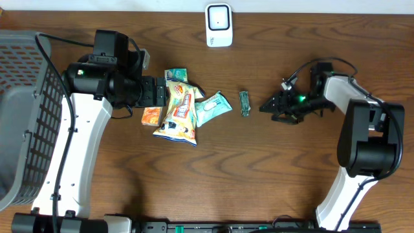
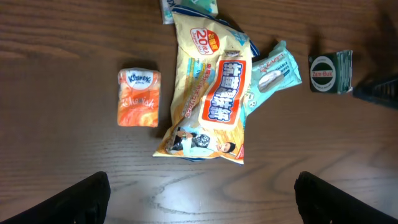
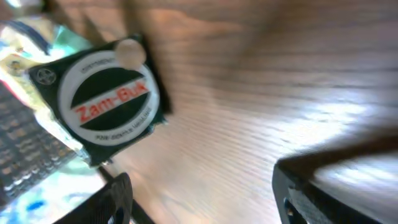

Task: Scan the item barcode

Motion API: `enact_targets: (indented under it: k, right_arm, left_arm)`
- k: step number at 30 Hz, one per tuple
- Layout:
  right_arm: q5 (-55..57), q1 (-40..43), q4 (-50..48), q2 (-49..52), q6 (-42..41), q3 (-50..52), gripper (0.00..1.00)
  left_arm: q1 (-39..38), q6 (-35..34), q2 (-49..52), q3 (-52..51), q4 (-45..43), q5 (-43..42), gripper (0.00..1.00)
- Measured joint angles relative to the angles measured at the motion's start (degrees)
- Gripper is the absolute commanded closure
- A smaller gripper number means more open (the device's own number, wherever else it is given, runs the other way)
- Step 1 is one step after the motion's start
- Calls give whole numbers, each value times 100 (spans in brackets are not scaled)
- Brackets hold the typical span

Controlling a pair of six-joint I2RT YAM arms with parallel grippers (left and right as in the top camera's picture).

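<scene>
Plainly, the right claw (image 1: 266,107) has nothing in it. In its own wrist view the two fingers (image 3: 115,199) stand apart with bare wood between them. The dark green Zam-Buk packet (image 3: 109,99) lies on the worktop (image 1: 259,181) just beyond the tips, to their left, and not between them. From above, packet and claw are close but apart.

The left claw (image 2: 217,202) is spread as wide as it goes and also holds nothing. It hangs over the heap at the left of centre. There a yellow snack bag (image 2: 211,93) lies across a teal pouch (image 2: 273,71), with a small orange packet (image 2: 138,98) just to the left of them, apart from the bag. At the far edge of the worktop, about midway across, stands the white scanner (image 1: 218,24), well away from every item. A grey basket (image 1: 26,97) sits at the far left.

As for progress, the pictures cannot show whether any barcode has been read. No item is up at the scanner and neither arm is carrying one, so by this view the scan itself is still to do. The Zam-Buk packet looks the likeliest candidate, being nearest the right claw. It would have to be gripped, lifted and carried toward the far edge. Then its code, which I cannot make out on the upper face, must be turned to the scanner.
</scene>
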State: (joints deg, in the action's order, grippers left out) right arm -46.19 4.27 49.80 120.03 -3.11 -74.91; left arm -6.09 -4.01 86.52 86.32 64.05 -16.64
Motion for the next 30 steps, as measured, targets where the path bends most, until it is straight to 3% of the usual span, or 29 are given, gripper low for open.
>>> enact_targets:
  k: [8, 19, 30]
  right_arm:
    - [1266, -319, 658, -17, 149, -776, 32]
    - [2406, -1742, 7, -688, -251, -979, 34]
    - [4155, -2741, -293, -688, -1106, -979, 52]
  left_arm:
    - [0, 0, 0, 0, 0, 2, 6]
    - [0, 0, 0, 0, 0, 2, 6]
    - [0, 0, 2, 0, 0, 2, 6]
